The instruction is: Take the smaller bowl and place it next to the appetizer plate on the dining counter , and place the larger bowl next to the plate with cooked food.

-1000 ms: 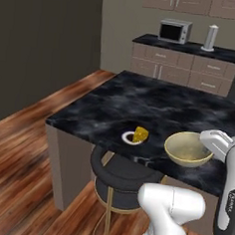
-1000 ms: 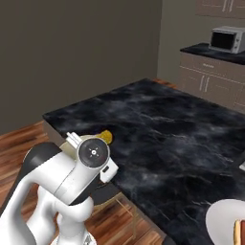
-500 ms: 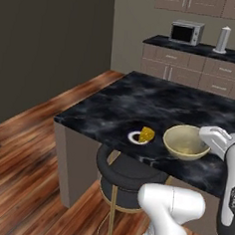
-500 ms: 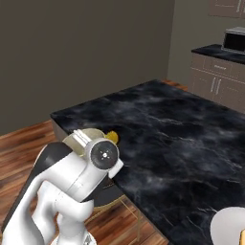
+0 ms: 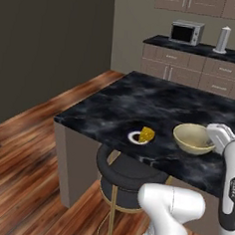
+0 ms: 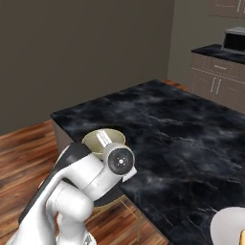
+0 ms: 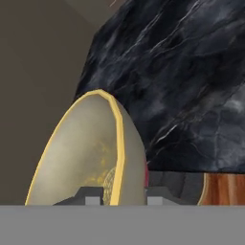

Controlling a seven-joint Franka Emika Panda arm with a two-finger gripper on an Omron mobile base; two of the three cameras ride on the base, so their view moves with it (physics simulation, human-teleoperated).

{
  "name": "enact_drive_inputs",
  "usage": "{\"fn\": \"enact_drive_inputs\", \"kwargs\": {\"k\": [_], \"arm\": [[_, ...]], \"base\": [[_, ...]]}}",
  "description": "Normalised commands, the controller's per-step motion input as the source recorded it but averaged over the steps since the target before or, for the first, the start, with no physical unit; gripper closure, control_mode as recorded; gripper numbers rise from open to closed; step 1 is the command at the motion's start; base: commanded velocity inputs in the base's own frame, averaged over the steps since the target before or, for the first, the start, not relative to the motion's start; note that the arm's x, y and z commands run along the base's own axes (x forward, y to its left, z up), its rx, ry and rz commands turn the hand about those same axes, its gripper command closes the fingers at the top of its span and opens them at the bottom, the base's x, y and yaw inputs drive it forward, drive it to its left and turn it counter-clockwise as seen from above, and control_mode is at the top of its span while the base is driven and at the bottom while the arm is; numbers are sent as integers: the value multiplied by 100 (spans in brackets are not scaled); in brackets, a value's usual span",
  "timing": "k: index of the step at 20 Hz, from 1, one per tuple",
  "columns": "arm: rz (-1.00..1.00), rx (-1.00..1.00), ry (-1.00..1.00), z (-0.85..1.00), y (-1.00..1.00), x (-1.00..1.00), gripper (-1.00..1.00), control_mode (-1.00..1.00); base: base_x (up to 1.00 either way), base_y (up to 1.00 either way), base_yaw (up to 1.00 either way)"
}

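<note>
Marble dominates the scene: the dining counter point(image 5: 165, 101), black with white veins, runs wide and bare behind the dishes, its near edge overhanging a round black stool point(image 5: 127, 173) on gold legs. Open wood floor point(image 5: 33, 133) lies to its left. Against the back wall, a cabinet-backed counter point(image 5: 195, 45) carries a microwave point(image 5: 186, 32) and a pale upright cylinder too small to identify. The smaller bowl point(image 5: 193, 139), cream-yellow and glossy, hangs just above the marble near the front edge, a short gap right of the appetizer plate point(image 5: 138, 137) with its yellow wedge; whether the bowl touches the top is unclear. The gripper point(image 7: 115, 192) is clamped on the bowl's rim, one finger inside, one outside. A white plate point(image 6: 229, 229) is cut off at the right base view's corner.
</note>
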Motion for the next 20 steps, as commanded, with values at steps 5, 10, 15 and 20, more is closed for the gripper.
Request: {"fn": "enact_drive_inputs", "kwargs": {"k": [5, 10, 15, 20], "arm": [[2, 11, 2, -14, -4, 72, 100, -100], [4, 8, 15, -5, -55, 22, 100, -100], [0, 6, 8, -17, -33, 8, 100, -100], [3, 3, -9, -43, 0, 73, 100, -100]], "base": [[0, 0, 0], [0, 0, 0], [0, 0, 0], [0, 0, 0]]}}
